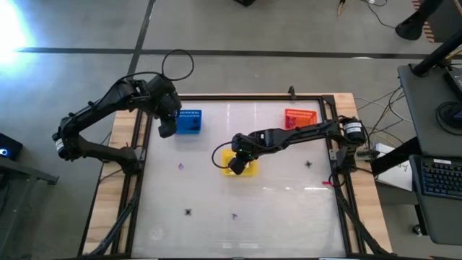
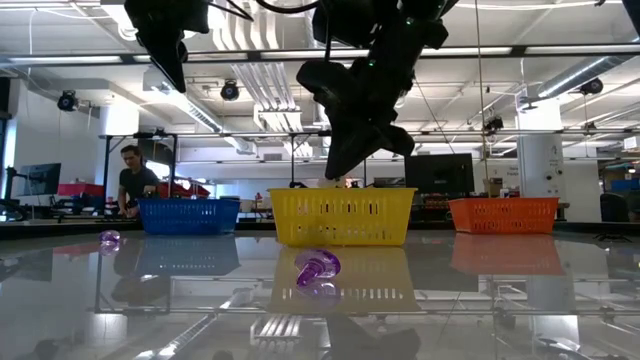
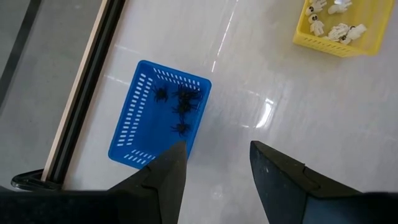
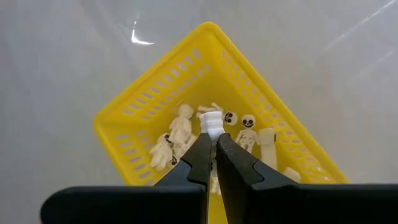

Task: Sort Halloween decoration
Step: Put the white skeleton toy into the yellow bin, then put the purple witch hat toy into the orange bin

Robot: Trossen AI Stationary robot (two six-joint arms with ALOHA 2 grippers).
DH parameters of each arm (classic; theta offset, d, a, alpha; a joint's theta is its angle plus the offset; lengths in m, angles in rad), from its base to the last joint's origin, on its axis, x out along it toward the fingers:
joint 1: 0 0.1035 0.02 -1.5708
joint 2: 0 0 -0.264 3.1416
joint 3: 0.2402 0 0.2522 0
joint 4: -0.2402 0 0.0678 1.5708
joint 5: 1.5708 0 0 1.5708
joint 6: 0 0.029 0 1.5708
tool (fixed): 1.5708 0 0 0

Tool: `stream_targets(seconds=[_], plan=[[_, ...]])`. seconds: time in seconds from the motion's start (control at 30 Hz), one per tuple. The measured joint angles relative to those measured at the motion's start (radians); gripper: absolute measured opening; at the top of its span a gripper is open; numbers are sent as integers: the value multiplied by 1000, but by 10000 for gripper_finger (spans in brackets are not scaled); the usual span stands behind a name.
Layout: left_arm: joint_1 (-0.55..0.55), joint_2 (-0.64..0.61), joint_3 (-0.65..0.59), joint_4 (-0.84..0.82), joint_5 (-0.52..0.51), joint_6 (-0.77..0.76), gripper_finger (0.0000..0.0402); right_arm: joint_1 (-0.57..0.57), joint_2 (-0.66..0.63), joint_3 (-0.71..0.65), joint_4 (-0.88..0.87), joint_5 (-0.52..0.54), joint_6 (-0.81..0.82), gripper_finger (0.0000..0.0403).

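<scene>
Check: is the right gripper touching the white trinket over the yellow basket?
Touching. The right wrist view shows the right gripper pinching the white trinket between its fingertips above the yellow basket.

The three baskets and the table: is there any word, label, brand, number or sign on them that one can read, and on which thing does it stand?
None can be read.
Blue basket: plain mesh, no label.
Yellow basket: plain mesh, no label.
Orange basket: no text visible.
Table: no markings.
Room behind, in the low view: monitors and fixtures show nothing legible.

Bright overhead light, glaring table
</scene>
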Motion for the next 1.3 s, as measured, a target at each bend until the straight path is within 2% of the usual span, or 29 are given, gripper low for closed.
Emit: stream_targets(seconds=[0.33, 0.63, 0.8, 1.3], plan=[[0, 0, 0, 1, 0, 0, 160, 0, 0, 0, -4, -8, 50, 17], [0, 0, 0, 1, 0, 0, 160, 0, 0, 0, 0, -8, 44, 94], [0, 0, 0, 1, 0, 0, 160, 0, 0, 0, 6, -8, 52, 116], [0, 0, 0, 9, 0, 0, 160, 0, 0, 2, 8, -7, 50, 119]])
